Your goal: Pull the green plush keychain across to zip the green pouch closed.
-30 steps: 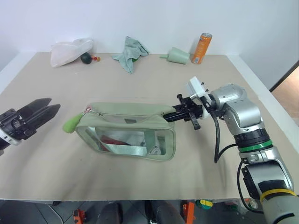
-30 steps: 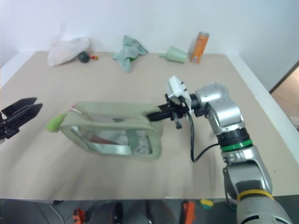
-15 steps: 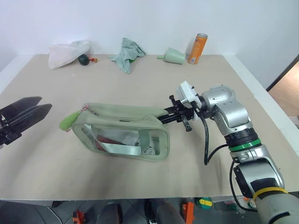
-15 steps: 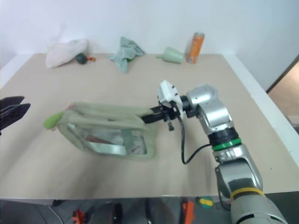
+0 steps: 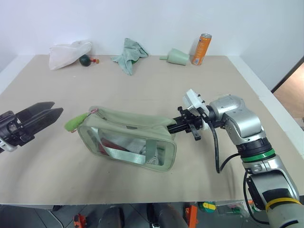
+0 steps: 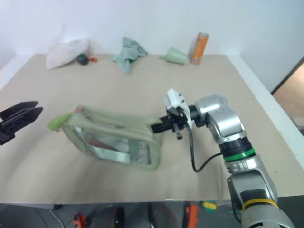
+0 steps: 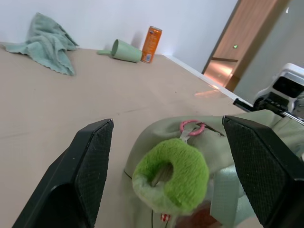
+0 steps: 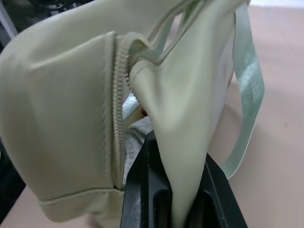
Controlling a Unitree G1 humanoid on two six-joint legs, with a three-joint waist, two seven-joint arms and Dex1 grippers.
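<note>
Since a second ago, little shifts: the right gripper [image 5: 175,126] stays pinched shut on the green pouch's [image 5: 128,140] end, while the left gripper [image 5: 56,111], jaws wide and empty, hovers beside the green plush keychain [image 5: 75,123] at the pouch's opposite end.

No legible text or labels anywhere
</note>
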